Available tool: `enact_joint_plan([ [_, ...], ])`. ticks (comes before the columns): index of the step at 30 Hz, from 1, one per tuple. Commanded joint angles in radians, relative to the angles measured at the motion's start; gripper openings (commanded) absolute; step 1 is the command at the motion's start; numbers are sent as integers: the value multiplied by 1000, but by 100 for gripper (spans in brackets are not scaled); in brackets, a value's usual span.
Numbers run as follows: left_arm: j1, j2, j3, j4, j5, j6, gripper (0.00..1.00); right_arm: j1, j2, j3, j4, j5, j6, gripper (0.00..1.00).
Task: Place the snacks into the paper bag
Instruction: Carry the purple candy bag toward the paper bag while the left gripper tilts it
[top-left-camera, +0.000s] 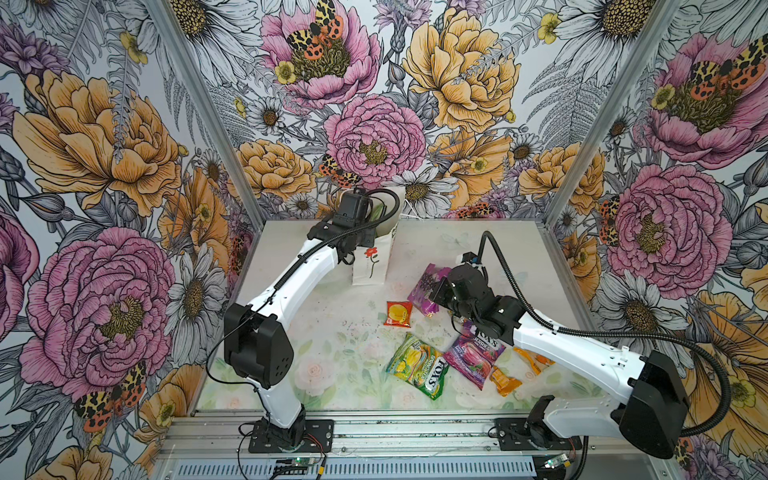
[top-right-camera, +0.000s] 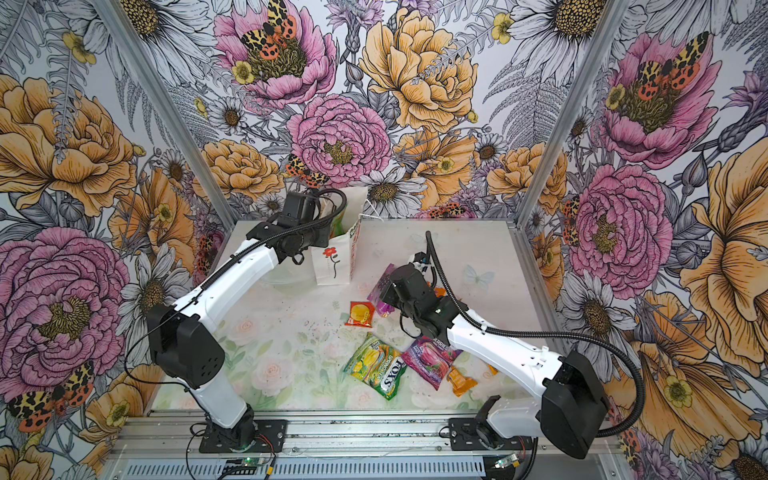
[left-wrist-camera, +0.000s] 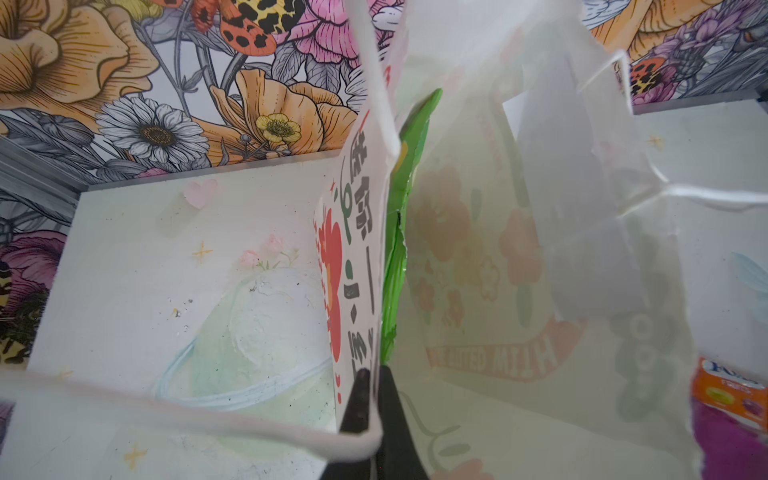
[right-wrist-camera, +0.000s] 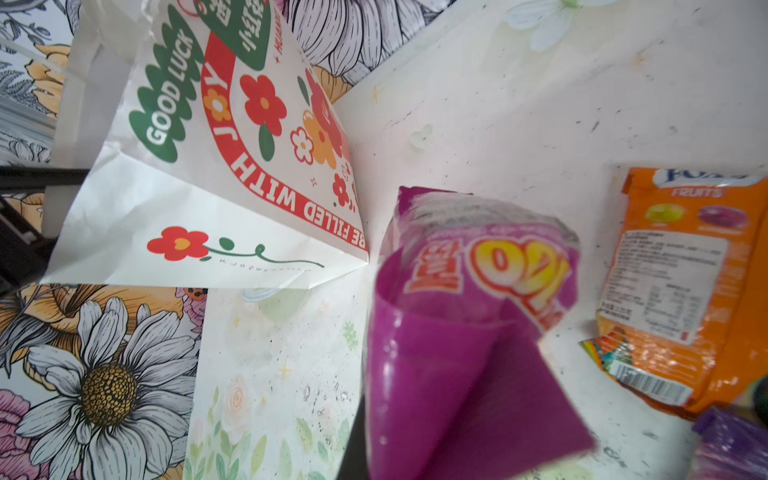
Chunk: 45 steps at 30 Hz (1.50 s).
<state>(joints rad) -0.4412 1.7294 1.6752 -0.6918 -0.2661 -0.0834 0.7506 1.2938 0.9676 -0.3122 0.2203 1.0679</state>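
Observation:
The paper bag stands upright at the back of the table, white with a red flower on it. My left gripper is shut on the bag's side wall at the rim. A bright green packet stands inside the bag against that wall. My right gripper is shut on the purple grape packet, which hangs just right of the bag; its fingers are mostly hidden behind the packet. On the table lie a red sachet, a green-yellow FOX'S packet and a purple FOX'S packet.
Two small orange wrappers lie under my right arm. An orange FOX'S packet lies right of the held packet. Flowered walls close the table on three sides; the arm bases stand at the front rail.

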Motion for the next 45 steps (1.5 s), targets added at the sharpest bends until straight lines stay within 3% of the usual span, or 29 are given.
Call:
enact_joint_plan([
  [1,-34,-57,5,22,-118,77,0,-2,-60,-3,70,40,8,0],
  [5,-69,-72,-7,39,-119,110,0,-13,-93,-22,59,60,5,0],
  [12,-110,-104,-46,89,-242,166,0,-64,-168,-36,9,83,-20,0],
  [18,-101,-106,-57,100,-200,153,0,-80,-205,-44,-8,85,-23,0],
  [24,-131,-94,-59,103,-251,163,0,-87,-236,-22,-22,106,-41,0],
  [37,-168,-55,-42,76,-126,133,0,-122,-327,141,-73,154,-168,0],
  [45,-184,-39,-20,48,-103,114,0,-119,-296,291,-91,81,-211,0],
])
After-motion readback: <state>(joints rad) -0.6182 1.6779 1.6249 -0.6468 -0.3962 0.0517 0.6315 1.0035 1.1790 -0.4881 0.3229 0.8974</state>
